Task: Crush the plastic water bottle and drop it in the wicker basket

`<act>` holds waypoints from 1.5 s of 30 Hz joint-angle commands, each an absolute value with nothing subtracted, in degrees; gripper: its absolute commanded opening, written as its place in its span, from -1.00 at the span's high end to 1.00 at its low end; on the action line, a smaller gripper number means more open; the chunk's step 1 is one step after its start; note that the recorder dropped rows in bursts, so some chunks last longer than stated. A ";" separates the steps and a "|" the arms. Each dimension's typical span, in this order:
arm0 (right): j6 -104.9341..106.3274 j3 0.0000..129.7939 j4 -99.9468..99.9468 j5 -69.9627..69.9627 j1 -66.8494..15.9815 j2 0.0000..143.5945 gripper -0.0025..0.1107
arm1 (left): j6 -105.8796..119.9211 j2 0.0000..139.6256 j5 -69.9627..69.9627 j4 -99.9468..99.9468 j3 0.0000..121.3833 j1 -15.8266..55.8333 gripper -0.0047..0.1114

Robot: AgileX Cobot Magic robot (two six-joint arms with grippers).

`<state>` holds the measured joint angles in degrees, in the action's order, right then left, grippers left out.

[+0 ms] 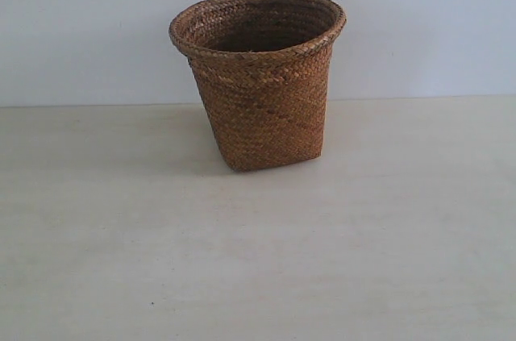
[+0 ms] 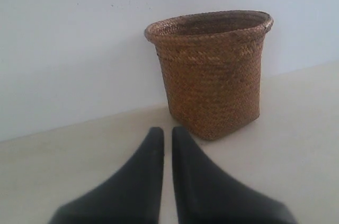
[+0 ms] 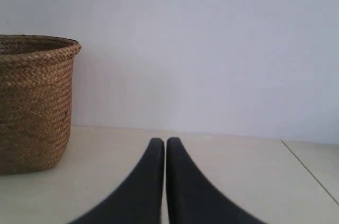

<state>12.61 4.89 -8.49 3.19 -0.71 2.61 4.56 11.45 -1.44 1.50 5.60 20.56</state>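
The brown wicker basket (image 1: 260, 83) stands upright on the pale table near the back wall. It also shows in the left wrist view as the wicker basket (image 2: 212, 73) and at the edge of the right wrist view as the wicker basket (image 3: 33, 102). The plastic water bottle is out of view in every frame. My left gripper (image 2: 167, 131) is shut with nothing between its black fingers, a short way in front of the basket. My right gripper (image 3: 165, 142) is shut and empty too, off to the basket's side. Neither gripper shows in the exterior view.
A plain pale wall (image 1: 81, 27) rises right behind the basket. The light table (image 1: 258, 260) stretches out in front of and beside it. A thin seam (image 3: 310, 168) crosses the tabletop in the right wrist view.
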 commanded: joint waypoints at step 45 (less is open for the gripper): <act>12.73 4.65 -8.53 3.02 -0.58 2.46 0.96 | 0.89 0.31 -6.53 1.04 0.00 1.95 0.84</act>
